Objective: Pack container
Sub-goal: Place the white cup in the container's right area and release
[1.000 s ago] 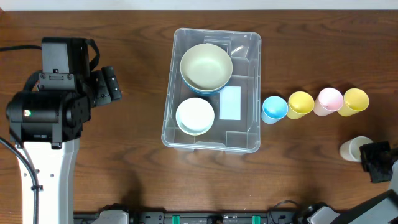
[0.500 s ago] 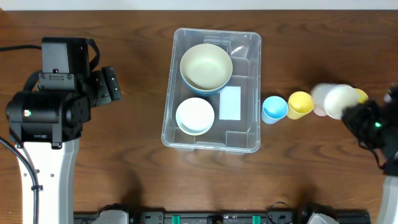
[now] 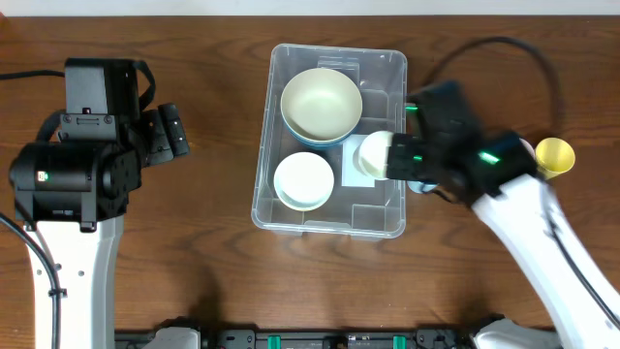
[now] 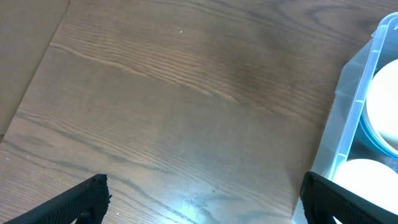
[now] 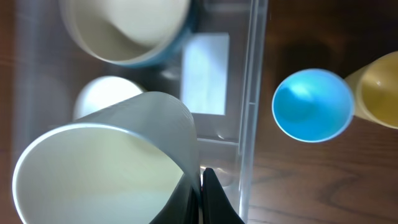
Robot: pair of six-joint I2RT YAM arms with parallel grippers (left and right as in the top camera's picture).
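Note:
A clear plastic container (image 3: 332, 229) holds a large cream bowl (image 3: 321, 105), a small white bowl (image 3: 303, 180) and a pale blue card (image 3: 360, 173). My right gripper (image 3: 394, 157) is over the container's right side, shut on the rim of a white cup (image 3: 376, 155). In the right wrist view its fingers (image 5: 200, 186) pinch the white cup's (image 5: 106, 162) wall, above the container wall (image 5: 252, 112). A blue cup (image 5: 313, 106) and a yellow cup (image 5: 379, 90) stand outside. My left gripper (image 4: 205, 205) is open over bare wood, left of the container (image 4: 348, 118).
Another yellow cup (image 3: 554, 155) stands at the right end of the cup row, and a sliver of a pink cup (image 3: 524, 145) shows beside my right arm. The left arm's base (image 3: 73, 184) fills the table's left side.
My right gripper carried the white cup from the far right edge, over the row of cups, to above the container's right side. The left arm stayed still.

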